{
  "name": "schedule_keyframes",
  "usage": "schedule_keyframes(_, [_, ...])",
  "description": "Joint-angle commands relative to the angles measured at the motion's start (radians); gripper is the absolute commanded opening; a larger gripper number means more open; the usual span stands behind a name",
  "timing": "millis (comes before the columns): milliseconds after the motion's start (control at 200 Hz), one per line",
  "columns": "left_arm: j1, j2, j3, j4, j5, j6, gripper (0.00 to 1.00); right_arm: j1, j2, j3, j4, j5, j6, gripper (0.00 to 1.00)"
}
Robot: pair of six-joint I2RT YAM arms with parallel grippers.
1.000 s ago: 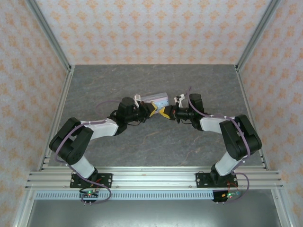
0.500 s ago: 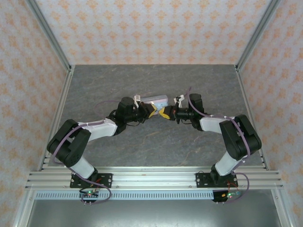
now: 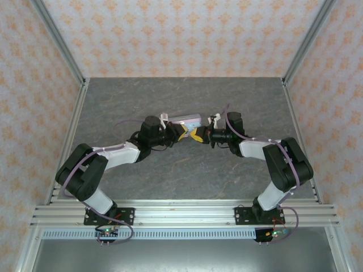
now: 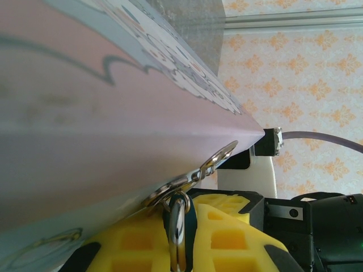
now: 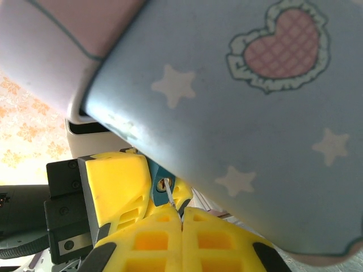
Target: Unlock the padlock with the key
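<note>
You are pinching the padlock [image 4: 189,214] in the left hand [image 4: 180,252]. Its yellow pads are closing on the small teal body, while the metal shackle [image 4: 177,235] is hanging through the hasp [image 4: 195,173] on the edge of the cartoon-printed tin box [image 4: 85,113], which is sitting near the middle of the table [image 3: 170,96], just beyond both wrists. The right hand [image 5: 182,222] is pressed together on the key [image 5: 171,199], gripping it by the head so that only the slim blade is sticking out. In the right wrist view that blade is pointing up at the keyhole in the padlock's end face, its tip at or just inside the slot; how deep it is sitting I cannot tell. Both pieces are looking light, hard and slick, so you are probably relying on pad friction alone. The lock is likely free to swing on the hasp and twist between the pads, and the thin key is likely to pivot or bend if you are pushing off-axis. I am judging the best hold to be flat across the lock's broad faces and square on the key's head, with the turn coming from the wrist — gently, since the blade is looking easy to deform.
</note>
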Motion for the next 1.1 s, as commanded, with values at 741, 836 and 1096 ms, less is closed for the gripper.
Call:
schedule_keyframes(741, [-0.055,-0.065,0.009,0.125,0.245,0.005,0.0,0.051,0.004,-0.051,0.189,0.079,0.058,0.0])
schedule_keyframes(836, [-0.051,-0.073,-0.007,0.155,0.241,-0.014,0.0,0.05,-0.002,-0.056,0.182,0.079,0.055,0.0])
schedule_keyframes(1096, [-0.049,-0.07,-0.011,0.188,0.24,-0.037,0.0,0.054,-0.041,-0.035,0.027,0.086,-0.065,0.0])
